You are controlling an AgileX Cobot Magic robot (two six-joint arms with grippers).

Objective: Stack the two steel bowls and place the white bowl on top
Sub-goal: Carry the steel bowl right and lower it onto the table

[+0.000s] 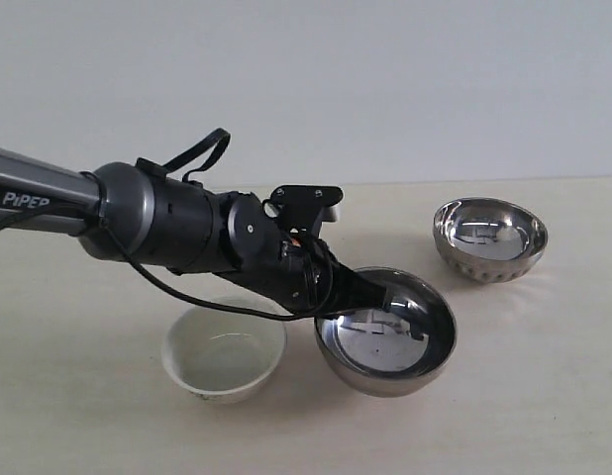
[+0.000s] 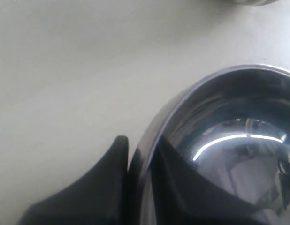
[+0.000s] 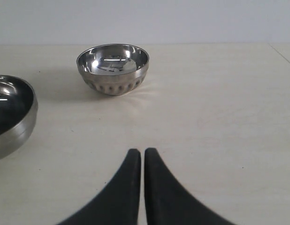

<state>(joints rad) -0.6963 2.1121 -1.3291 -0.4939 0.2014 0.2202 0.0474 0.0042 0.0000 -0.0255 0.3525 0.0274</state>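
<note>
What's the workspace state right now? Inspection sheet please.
Surface: pale table, no spills seen.
Job's things: smooth steel bowl mid-table, looks tilted; ribbed steel bowl upright, apart, behind to the right; white bowl upright left of the smooth one. Nothing stacked yet.
Clutter: nothing seen.
Grippers: left gripper shut on the smooth steel bowl's rim, one finger inside, one outside; right gripper shut, empty.
Cables: black cable sags under the left arm, near the white bowl.
Surroundings: plain pale wall.
</note>
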